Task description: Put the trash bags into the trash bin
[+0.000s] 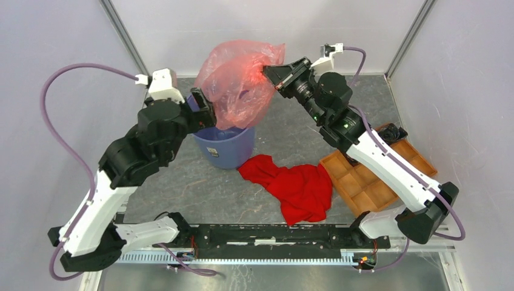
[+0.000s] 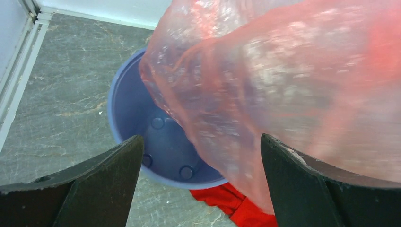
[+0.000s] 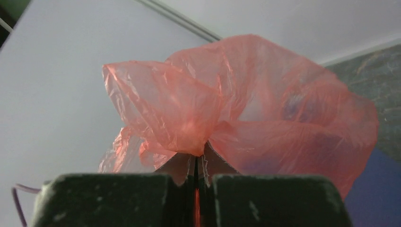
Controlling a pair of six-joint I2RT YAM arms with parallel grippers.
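Observation:
A translucent red-orange trash bag billows above the round blue trash bin, its lower end hanging above the bin's mouth. My right gripper is shut on the bag's right edge and holds it up. In the right wrist view the film is pinched between the closed fingers of the right gripper. My left gripper stands open at the bin's left rim. In the left wrist view the bag hangs between and beyond the wide-apart fingers of the left gripper, over the bin.
An opaque red cloth lies crumpled on the table in front of the bin. An orange-brown compartment tray sits at the right under my right arm. Grey walls with metal posts close in the back and sides.

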